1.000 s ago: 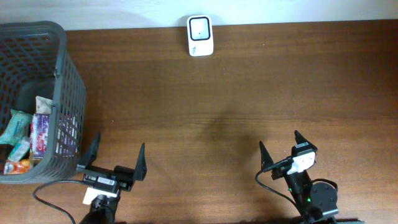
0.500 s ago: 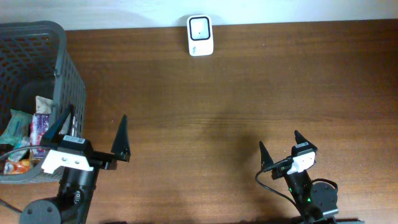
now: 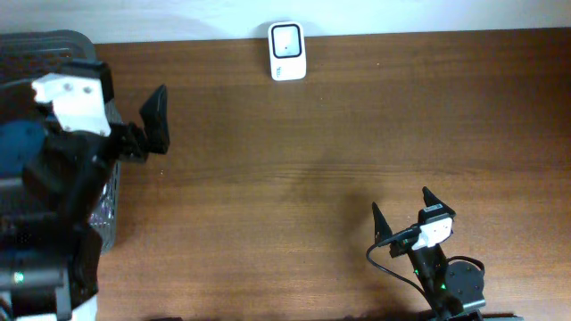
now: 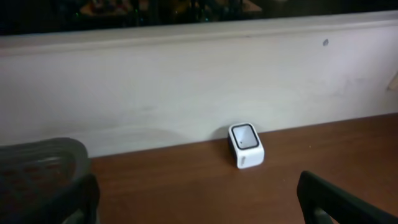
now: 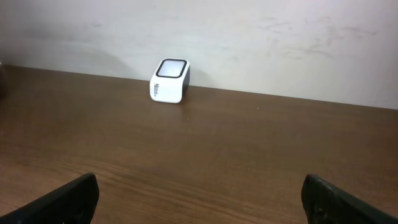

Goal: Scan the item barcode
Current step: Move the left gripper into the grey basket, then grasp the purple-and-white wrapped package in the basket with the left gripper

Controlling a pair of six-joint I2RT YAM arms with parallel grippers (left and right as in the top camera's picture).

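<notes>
- Left gripper (image 4: 196,184): jaws spread wide, holding nothing, raised over the basket (image 3: 59,38) at the table's left end.
- The arm hides the basket's contents, so no item shows.
- Right gripper (image 3: 401,201): also wide open and empty, low over the table (image 3: 294,160), front right.
- Scanner (image 3: 287,51): at the far edge by the wall, well apart from both.

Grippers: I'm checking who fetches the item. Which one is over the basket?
The left gripper: it hovers high above the grey basket on the left. The right gripper sits low at the front right, far from it.
</notes>
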